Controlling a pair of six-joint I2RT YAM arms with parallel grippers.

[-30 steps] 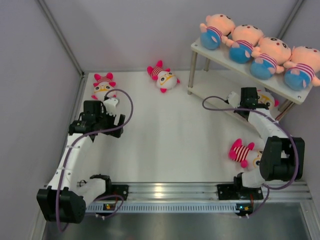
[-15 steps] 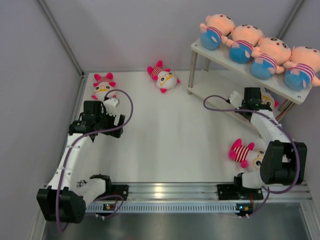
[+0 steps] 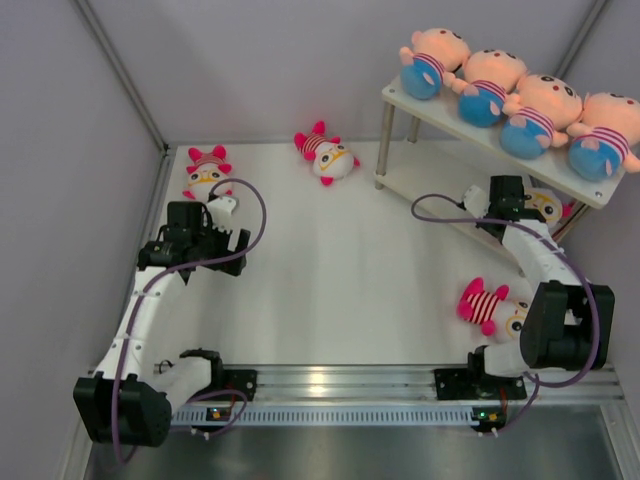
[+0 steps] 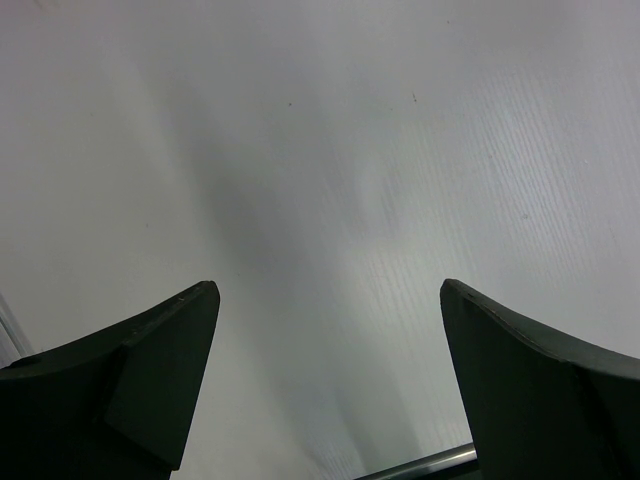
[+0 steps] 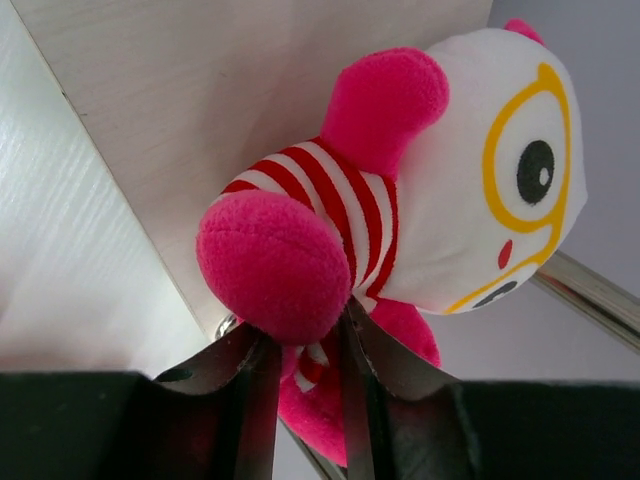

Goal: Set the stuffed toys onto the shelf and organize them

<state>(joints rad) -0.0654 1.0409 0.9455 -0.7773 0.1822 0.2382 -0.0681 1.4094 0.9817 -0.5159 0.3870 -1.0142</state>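
Several peach boy dolls [image 3: 545, 100] lie in a row on the top board of the shelf [image 3: 400, 105] at the back right. My right gripper [image 3: 522, 205] is starting to open and let go of a hot-pink doll [image 5: 400, 200] at the lower tier, part hidden under the top board [image 3: 548, 206]. Three more pink dolls lie on the table: one at the back middle [image 3: 327, 155], one at the back left [image 3: 207, 172], one by the right arm's base [image 3: 490, 305]. My left gripper [image 4: 330, 330] is open and empty above bare table, next to the back-left doll.
Grey walls close in the table on the left, back and right. A metal rail [image 3: 340, 380] runs along the near edge between the arm bases. The shelf's thin metal legs [image 3: 384, 150] stand on the table at the back right.
My right gripper has moved a little to the right and deeper under the shelf's top board with the pink doll. The left arm has not moved.
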